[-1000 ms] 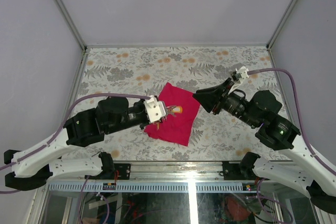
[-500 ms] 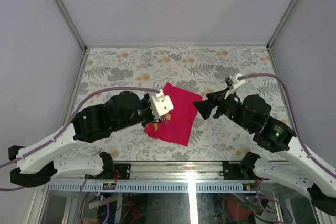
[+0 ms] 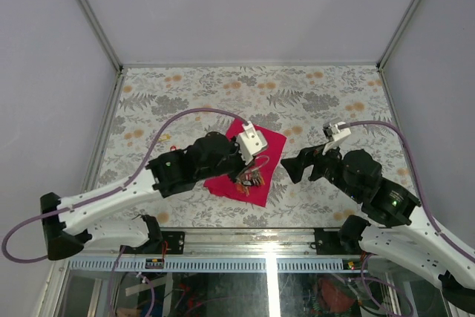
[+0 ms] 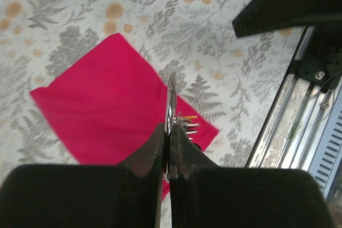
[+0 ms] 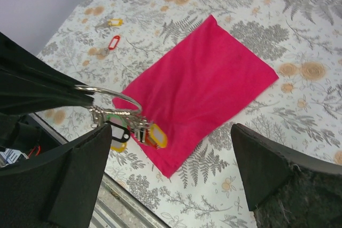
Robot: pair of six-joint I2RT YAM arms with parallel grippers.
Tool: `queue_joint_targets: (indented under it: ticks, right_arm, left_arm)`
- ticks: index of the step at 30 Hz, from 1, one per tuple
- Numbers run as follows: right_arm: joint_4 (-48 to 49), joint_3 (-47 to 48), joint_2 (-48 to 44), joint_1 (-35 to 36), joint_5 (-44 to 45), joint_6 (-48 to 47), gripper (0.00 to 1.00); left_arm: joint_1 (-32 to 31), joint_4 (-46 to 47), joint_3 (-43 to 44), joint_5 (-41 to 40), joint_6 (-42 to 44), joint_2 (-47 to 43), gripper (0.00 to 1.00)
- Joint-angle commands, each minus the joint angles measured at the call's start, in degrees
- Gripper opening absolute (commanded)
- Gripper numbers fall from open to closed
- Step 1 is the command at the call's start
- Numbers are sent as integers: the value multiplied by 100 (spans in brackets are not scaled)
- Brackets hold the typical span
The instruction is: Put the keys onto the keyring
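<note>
My left gripper point(image 4: 170, 138) is shut on the thin silver keyring point(image 4: 171, 97), holding it edge-up above the near end of the magenta cloth point(image 4: 107, 94). A bunch of keys with yellow, green and black tags point(image 5: 140, 131) hangs from the keyring point(image 5: 112, 95). In the top view this bunch point(image 3: 253, 177) hangs just below the left gripper point(image 3: 249, 166). My right gripper point(image 5: 171, 172) stands wide open and holds nothing, to the right of the bunch, and its black fingers point(image 3: 291, 167) show in the top view. Two small loose key tags, one red point(image 5: 114, 42) and one yellow point(image 5: 110, 23), lie on the table to the left of the cloth.
The magenta cloth point(image 3: 272, 143) lies flat on the flower-patterned table point(image 3: 185, 94). The table's near metal rail point(image 4: 299, 116) runs along the table's near edge. Grey walls close the table in on three sides.
The left arm has swung right and toward the near edge, carrying the keyring. The right gripper has opened wide.
</note>
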Motion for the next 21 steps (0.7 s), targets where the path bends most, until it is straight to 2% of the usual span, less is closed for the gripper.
queue_joint_targets:
  ticks: [1, 5, 9, 14, 16, 19, 21]
  right_arm:
    - [-337, 99, -46, 4, 418, 246, 99]
    - [-651, 38, -245, 2, 795, 504, 99]
    - [-997, 235, -137, 5, 624, 663, 99]
    - [-1370, 488, 241, 4, 525, 669, 99]
    - [-1322, 474, 287, 6, 483, 679, 99]
    - [-1289, 427, 303, 0, 535, 728, 99]
    - [-1289, 397, 290, -1, 554, 714, 99]
  left_arm:
    - [92, 1794, -142, 645, -507, 514, 0]
    - [393, 2564, -393, 1117, -765, 1052, 0]
    - [907, 3126, -639, 1592, -1018, 1397, 0]
    - [1308, 3271, -715, 1750, -1030, 1622, 1]
    - [1503, 3344, -795, 1751, -1046, 1671, 2]
    - [1872, 3567, -947, 1784, -1144, 1759, 10]
    - [2096, 3677, -1006, 1795, -1204, 1858, 11]
